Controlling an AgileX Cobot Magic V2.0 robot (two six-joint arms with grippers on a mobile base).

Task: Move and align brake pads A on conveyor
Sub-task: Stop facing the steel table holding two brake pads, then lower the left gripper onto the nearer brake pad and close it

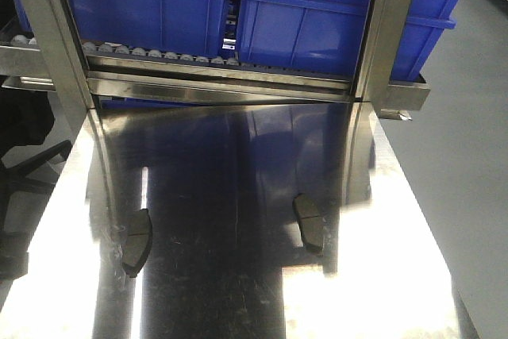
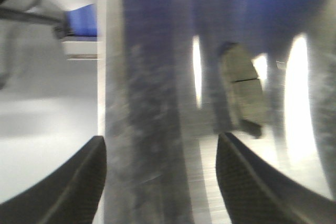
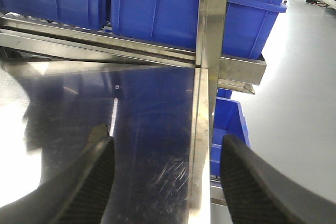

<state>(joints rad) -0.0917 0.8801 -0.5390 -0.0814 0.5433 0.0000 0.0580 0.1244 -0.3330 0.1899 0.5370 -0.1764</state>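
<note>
Brake pads (image 1: 308, 222) lie on the steel table (image 1: 238, 299). Two show in the front view, both flat on its shiny top, about halfway back from the table's near end. The left pad (image 1: 136, 241) sits close to the table's left edge, with its long side running roughly along that edge. The right pad (image 1: 308, 222) sits to the right of the table's middle, slightly farther back and well apart from the first.

The left wrist view is blurred. The left gripper (image 2: 161, 145) is spread wide with nothing between its fingers (image 2: 79, 182). One finger hangs over the table's left edge and the other over the table top. Beyond that second finger one of the brake pads (image 2: 242, 90) rests on the table, its grey-brown face up and a groove across its middle. It is clear of the fingers.

The right gripper (image 3: 168, 145) is also spread wide and holds nothing. It straddles the table's right edge, with one finger over the table top and the other out past the edge. A pad shows partly in that view, just behind the left finger.

At the table's far end stands a steel rack (image 1: 238, 77) with a row of rollers, and blue bins (image 1: 317, 21) sit on it. An upright post (image 3: 212, 19) rises from the table's far right corner, and grey floor (image 1: 460, 196) lies to the table's right.
</note>
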